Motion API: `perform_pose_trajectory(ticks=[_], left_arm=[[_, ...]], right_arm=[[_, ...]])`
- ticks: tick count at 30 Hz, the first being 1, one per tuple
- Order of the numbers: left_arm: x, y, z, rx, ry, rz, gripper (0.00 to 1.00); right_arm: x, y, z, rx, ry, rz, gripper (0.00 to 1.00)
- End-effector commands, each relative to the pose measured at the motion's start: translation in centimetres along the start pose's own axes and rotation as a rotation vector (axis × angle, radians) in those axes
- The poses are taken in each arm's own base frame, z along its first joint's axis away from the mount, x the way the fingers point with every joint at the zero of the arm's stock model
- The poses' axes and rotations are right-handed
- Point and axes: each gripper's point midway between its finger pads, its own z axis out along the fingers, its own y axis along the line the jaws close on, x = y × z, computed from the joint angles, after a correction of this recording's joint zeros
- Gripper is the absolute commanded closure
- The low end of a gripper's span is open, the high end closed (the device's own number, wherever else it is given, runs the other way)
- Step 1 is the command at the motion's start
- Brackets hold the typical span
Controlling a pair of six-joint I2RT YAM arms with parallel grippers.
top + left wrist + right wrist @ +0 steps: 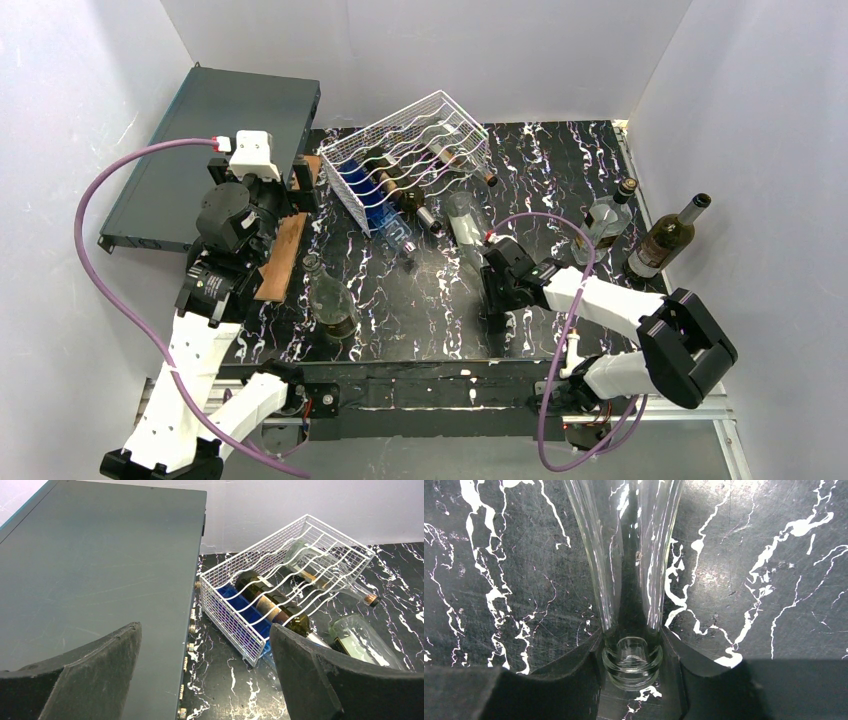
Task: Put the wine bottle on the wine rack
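Right jaws are closed tight on the mouth end of the clear bottle's neck: the right gripper (pixel 632 666) has one finger (pixel 569 682) pressed on each side of the glass lip. Left jaws are spread wide with nothing between them. The left gripper (pixel 205 630) hangs over the seam between the box and the table.

I'll go big to small. The black marble-pattern table (pixel 430 315) carries everything. The flat grey box (pixel 220 140) lies along its far left side, just beside the rack. The white wire rack (pixel 410 150) sits at the far middle, skewed to the table edges, open end facing right and near. Lying inside it I see a dark brown bottle (pixel 270 602), a blue bottle (pixel 235 597) beside it nearer the box, and a clear one with a gold cap (pixel 325 572) on the far side.

The clear bottle (pixel 462 215) is outside the rack, on its side just in front of the open end, base toward the rack and neck toward my right gripper (pixel 490 262). I cannot tell whether it rests on the table or is lifted slightly off it.

Three bottles stand upright. A dark green bottle (pixel 668 235) is by the right wall with a squat clear bottle (pixel 607 217) next to it. A round glass bottle (pixel 328 295) is near the left arm.
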Motion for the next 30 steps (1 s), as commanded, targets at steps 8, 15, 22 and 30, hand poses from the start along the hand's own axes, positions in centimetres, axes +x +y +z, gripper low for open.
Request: perform_pose_trajectory(ticks=[8,15,22,30], left_arm=[[-0.7,0.1,-0.3,-0.004,-0.032,-0.007,0.01],[-0.7,0.2,-0.3,-0.008,-0.032,-0.006,0.01],[-0.7,0.2,-0.2,-0.007,-0.03,-0.005,0.01],[-0.7,0.1,-0.2,-0.006,-0.031,-0.006,0.01]], right_arm=[[-1.2,-0.1,0.9,0.037,-0.069,-0.017,0.53],[-0.8,0.1,1.3,0.048,-0.063,-0.043,0.35],[-1.9,0.1,0.4,0.06,-0.092,-0.048,0.19],[-4.0,0.2,0.8,0.082,-0.137,-0.039,0.09]])
